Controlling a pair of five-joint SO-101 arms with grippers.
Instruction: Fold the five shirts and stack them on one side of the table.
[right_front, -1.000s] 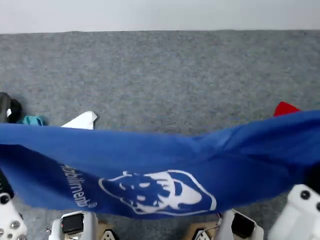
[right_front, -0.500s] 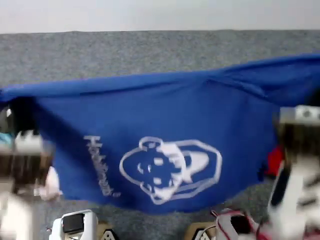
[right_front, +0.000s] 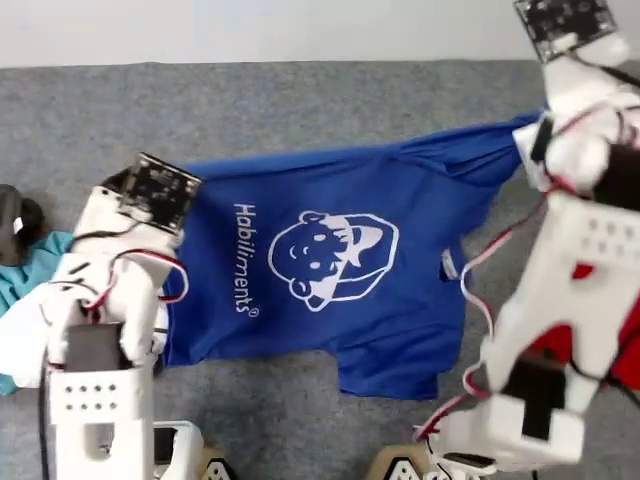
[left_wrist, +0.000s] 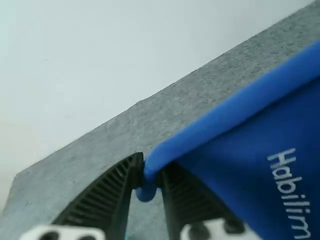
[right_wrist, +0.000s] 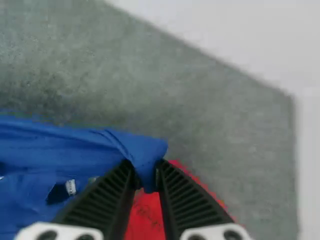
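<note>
The left gripper (left_wrist: 147, 176) pinches one corner of the blue shirt (right_front: 330, 280). The shirt is spread out over the grey table (right_front: 300, 110), picture side up. It looks soft, light and floppy, so the corners are the best places to hold. The right gripper (right_wrist: 145, 179) pinches another corner.

The bench (right_front: 320, 110) has a grey, carpet-like top that ends at a pale wall on its far side. A blue shirt (right_front: 330, 330) is spread across the middle of it, white print facing up, with its near edge rumpled. A teal shirt (right_front: 30, 275) lies bunched just beyond the blue shirt's left end, and a small black object (right_front: 15, 222) sits beside that, farther from the blue shirt. A red shirt (right_wrist: 142, 215) lies at the blue shirt's right end, clear of it.
</note>
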